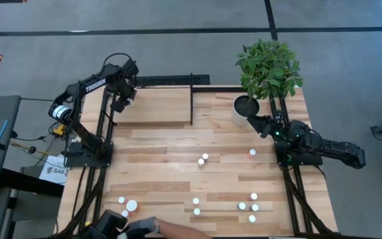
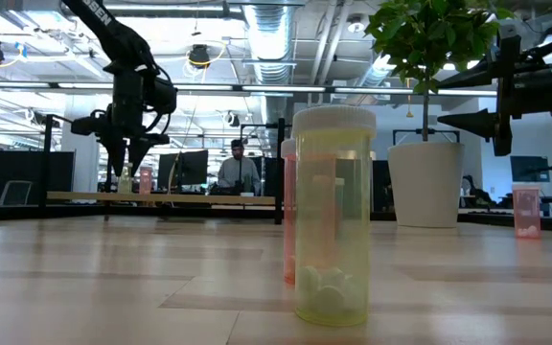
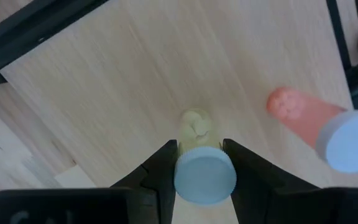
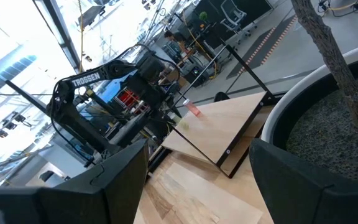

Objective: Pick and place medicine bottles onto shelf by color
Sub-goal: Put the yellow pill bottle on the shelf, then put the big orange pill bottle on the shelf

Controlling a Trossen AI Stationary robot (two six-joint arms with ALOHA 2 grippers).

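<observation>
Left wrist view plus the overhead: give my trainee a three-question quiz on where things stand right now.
1. True or false: the left hand is shut on a yellow bottle over the shelf.
2. Which bottle already stands on the shelf? A) red bottle B) blue C) green
3. Fill in: the right hand waits open beside the white ___.

Key: 1 true; 2 A; 3 plant pot.
</observation>
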